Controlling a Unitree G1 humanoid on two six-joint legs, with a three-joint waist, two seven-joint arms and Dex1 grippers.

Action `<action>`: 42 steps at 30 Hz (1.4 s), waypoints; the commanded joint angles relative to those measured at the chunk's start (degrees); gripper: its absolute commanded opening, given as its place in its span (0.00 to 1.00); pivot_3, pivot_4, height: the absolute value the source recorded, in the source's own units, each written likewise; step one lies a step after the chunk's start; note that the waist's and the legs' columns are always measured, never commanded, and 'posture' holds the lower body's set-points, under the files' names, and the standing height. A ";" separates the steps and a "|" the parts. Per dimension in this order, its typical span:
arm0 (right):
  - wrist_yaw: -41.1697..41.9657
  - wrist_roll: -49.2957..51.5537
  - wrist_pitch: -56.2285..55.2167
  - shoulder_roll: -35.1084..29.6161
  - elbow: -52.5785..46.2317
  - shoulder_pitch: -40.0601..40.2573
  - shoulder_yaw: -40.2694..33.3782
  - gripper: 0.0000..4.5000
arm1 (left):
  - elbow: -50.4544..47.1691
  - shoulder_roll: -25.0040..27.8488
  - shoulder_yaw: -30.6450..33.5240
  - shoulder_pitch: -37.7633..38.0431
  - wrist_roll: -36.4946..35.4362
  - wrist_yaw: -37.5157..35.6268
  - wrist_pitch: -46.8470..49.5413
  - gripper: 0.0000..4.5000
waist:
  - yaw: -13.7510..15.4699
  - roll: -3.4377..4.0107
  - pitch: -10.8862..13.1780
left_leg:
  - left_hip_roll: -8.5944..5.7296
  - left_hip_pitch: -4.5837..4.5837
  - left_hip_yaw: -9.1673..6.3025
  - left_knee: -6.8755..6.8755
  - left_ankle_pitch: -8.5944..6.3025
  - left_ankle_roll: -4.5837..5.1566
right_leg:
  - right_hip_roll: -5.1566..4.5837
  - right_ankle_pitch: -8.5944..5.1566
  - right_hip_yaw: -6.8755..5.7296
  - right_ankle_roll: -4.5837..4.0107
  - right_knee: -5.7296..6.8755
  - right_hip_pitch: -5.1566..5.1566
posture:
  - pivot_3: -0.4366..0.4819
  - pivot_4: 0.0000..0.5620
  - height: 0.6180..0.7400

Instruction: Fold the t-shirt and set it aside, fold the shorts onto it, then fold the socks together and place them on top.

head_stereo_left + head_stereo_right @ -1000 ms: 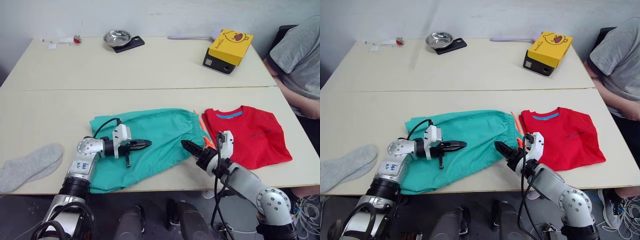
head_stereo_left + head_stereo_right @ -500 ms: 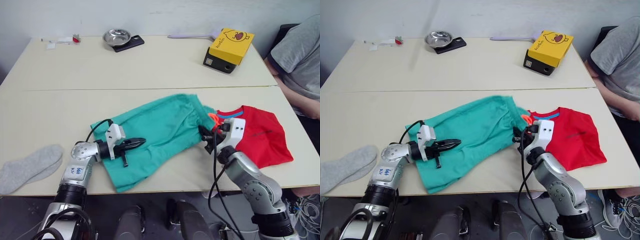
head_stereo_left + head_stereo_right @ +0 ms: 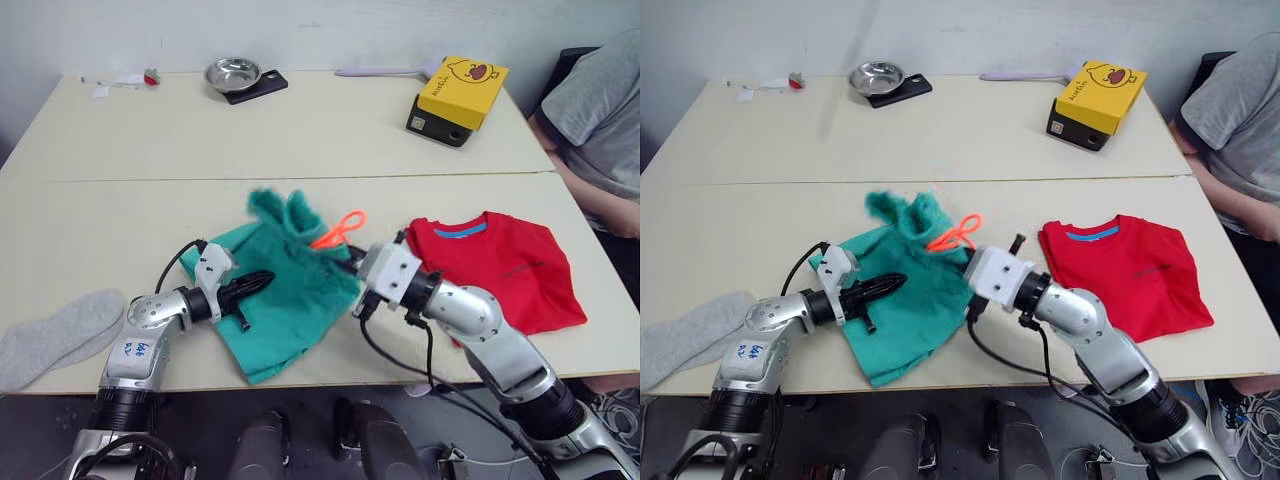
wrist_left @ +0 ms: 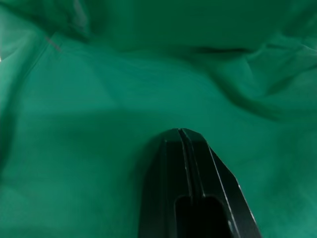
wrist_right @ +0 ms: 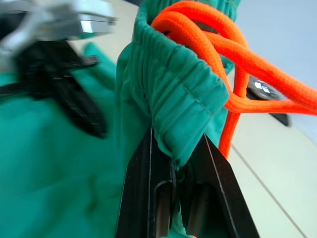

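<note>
A grey sock (image 3: 55, 336) lies at the tabletop's (image 3: 300, 130) near edge, well to the left of the shorts (image 3: 285, 290). The left end effector (image 3: 262, 279), fingers pressed together with nothing between them, rests its tip on the shorts' flat lower half. The shorts sit at the middle of the near tabletop, one end spread flat, the waistband end lifted and bunched above it, the orange drawstring (image 3: 338, 230) looping loose at the top. The right end effector (image 5: 176, 163) is clamped on the gathered waistband, holding that end above the rest of the shorts. Just right of the shorts lies the red t-shirt (image 3: 497, 268), folded flat, collar toward the far side. Beyond the shorts, on the far tabletop, stand a metal bowl (image 3: 233, 74) and a yellow box (image 3: 460, 96).
</note>
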 commanded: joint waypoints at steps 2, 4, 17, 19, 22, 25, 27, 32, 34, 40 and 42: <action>6.07 2.32 2.14 2.17 -1.42 -1.87 0.56 0.01 | -1.07 0.16 1.97 3.02 -0.95 2.16 2.15 0.00 | 0.05 0.00 0.00 | 0.01 0.08 0.00 -0.01 -0.01 -0.01 | 0.00 -0.02 -0.01 -0.06 0.04 0.05 | 0.48 0.27 1.00; 7.62 2.12 4.21 3.82 -0.31 -2.41 1.83 0.01 | -1.86 0.40 2.43 4.15 -1.47 2.11 2.09 0.00 | -0.02 0.01 0.00 | 0.02 0.14 -0.01 -0.01 -0.01 -0.02 | 0.01 -0.02 -0.02 -0.12 0.07 0.07 | 0.48 0.27 1.00; 26.86 15.38 16.59 8.04 4.66 -5.36 1.23 0.39 | -8.42 5.00 9.08 9.36 -7.27 -1.50 2.61 0.00 | -0.11 0.01 0.00 | 0.07 0.15 -0.02 0.00 -0.04 -0.03 | -0.03 -0.02 -0.10 -0.44 0.11 0.06 | 0.48 0.27 1.00; 31.42 20.52 19.71 5.87 3.65 -5.56 -1.24 0.54 | -8.94 8.08 10.76 10.44 -8.52 -3.66 4.01 0.00 | 0.06 0.01 0.01 | 0.07 0.13 -0.05 -0.02 -0.05 -0.04 | -0.04 -0.05 -0.14 -0.49 0.11 0.05 | 0.48 0.27 1.00; 35.07 24.77 22.41 2.99 2.93 -5.76 -4.37 0.79 | -8.67 12.66 12.50 11.75 -9.16 -6.56 4.87 0.00 | 0.14 0.03 0.02 | 0.06 0.09 -0.09 -0.02 -0.10 -0.01 | -0.08 -0.07 -0.18 -0.53 0.07 0.04 | 0.48 0.27 1.00; 36.88 28.56 24.56 0.76 3.17 -5.79 -8.42 0.99 | -9.81 17.04 15.37 11.88 -12.29 -9.77 8.09 0.00 | 0.16 0.04 0.03 | 0.04 0.06 -0.09 -0.02 -0.15 0.01 | -0.13 -0.10 -0.19 -0.58 0.04 0.02 | 0.48 0.27 1.00; 37.45 28.94 24.20 0.10 3.84 -5.63 -9.94 0.99 | -10.79 19.27 16.85 11.44 -14.68 -11.25 10.70 0.00 | 0.17 0.05 0.04 | 0.03 0.05 -0.10 -0.03 -0.17 0.01 | -0.15 -0.11 -0.20 -0.61 0.03 0.00 | 0.48 0.27 1.00; 33.39 27.33 22.65 2.58 8.06 -6.99 -12.95 0.85 | -13.05 26.62 21.41 10.22 -21.74 -16.61 18.47 0.00 | -0.03 0.11 0.07 | 0.02 0.02 -0.10 -0.09 -0.22 -0.03 | -0.16 -0.16 -0.21 -0.68 0.03 -0.05 | 0.48 0.27 1.00; 31.05 22.76 18.92 4.48 10.85 -7.73 -11.43 0.71 | -13.21 27.21 21.61 9.21 -22.83 -17.04 19.00 0.00 | -0.03 0.16 0.10 | 0.02 0.03 -0.10 -0.09 -0.22 -0.04 | -0.15 -0.17 -0.22 -0.71 0.04 -0.06 | 0.48 0.27 1.00; 27.21 10.95 7.54 10.36 18.65 -8.47 -5.79 0.23 | -13.44 18.73 14.26 2.96 -20.58 -13.74 13.88 0.00 | 0.07 0.20 0.12 | -0.05 0.01 -0.08 -0.06 -0.17 -0.09 | -0.17 -0.17 -0.22 -0.69 0.08 -0.05 | 0.48 0.27 1.00; 27.36 7.91 3.73 11.22 21.21 -7.78 -4.09 0.07 | -12.21 14.76 10.80 0.70 -17.80 -11.70 11.01 0.00 | 0.15 0.19 0.12 | -0.10 -0.02 -0.07 -0.02 -0.11 -0.14 | -0.19 -0.15 -0.22 -0.66 0.09 -0.04 | 0.48 0.27 1.00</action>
